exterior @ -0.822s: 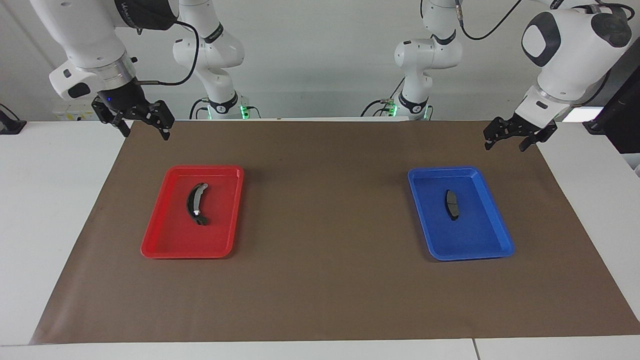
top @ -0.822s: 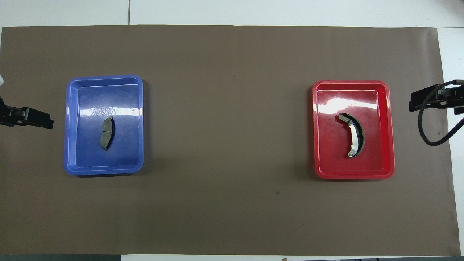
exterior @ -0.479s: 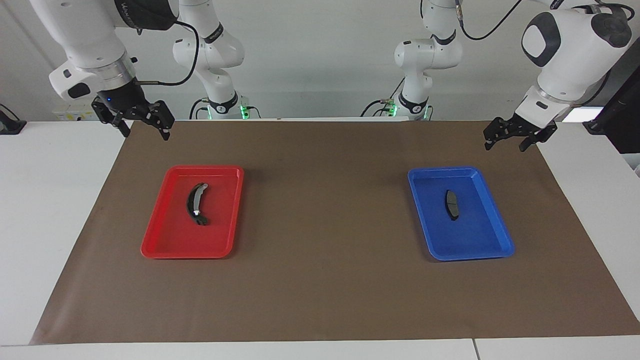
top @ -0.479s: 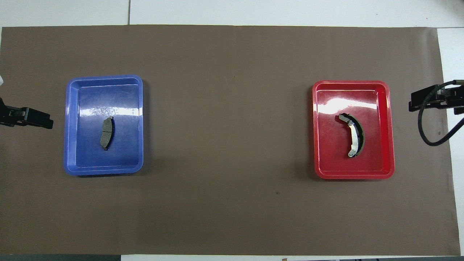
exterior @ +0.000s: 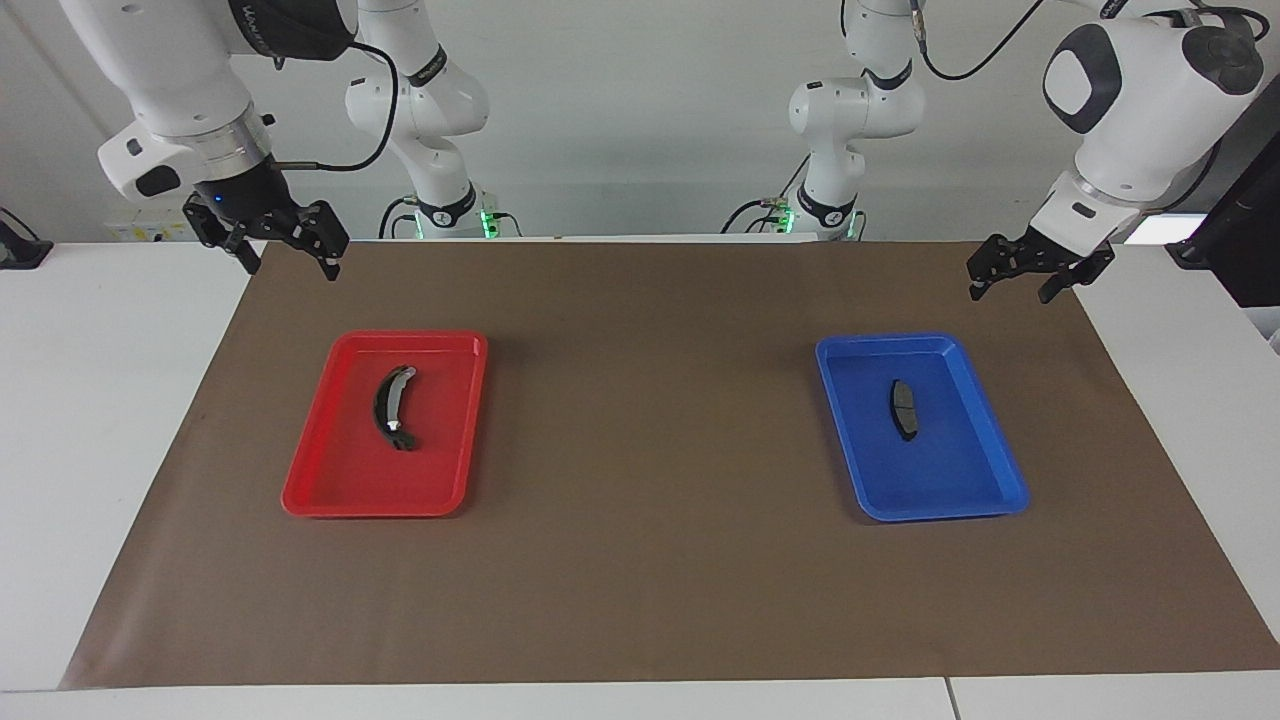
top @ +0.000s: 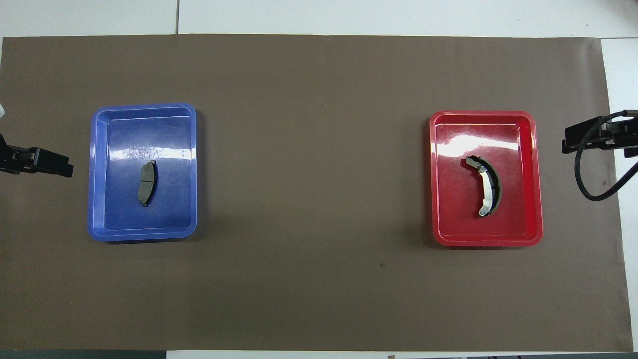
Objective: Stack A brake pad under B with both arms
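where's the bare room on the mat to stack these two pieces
Widest free patch: brown mat between the red tray and the blue tray. Another bare strip runs along the mat's edge farthest from the robots. Each tray holds one piece: B, A brake pad. Both grippers hover at the mat's ends.

Overhead: left gripper (top: pixel 37 162) cut off at frame's left edge, right gripper (top: pixel 593 137) at right edge. Facing: both arms' upper links cropped at top.

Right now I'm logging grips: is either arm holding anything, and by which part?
Nothing is held: left gripper and right gripper hang open and empty; both brake parts lie in their trays.
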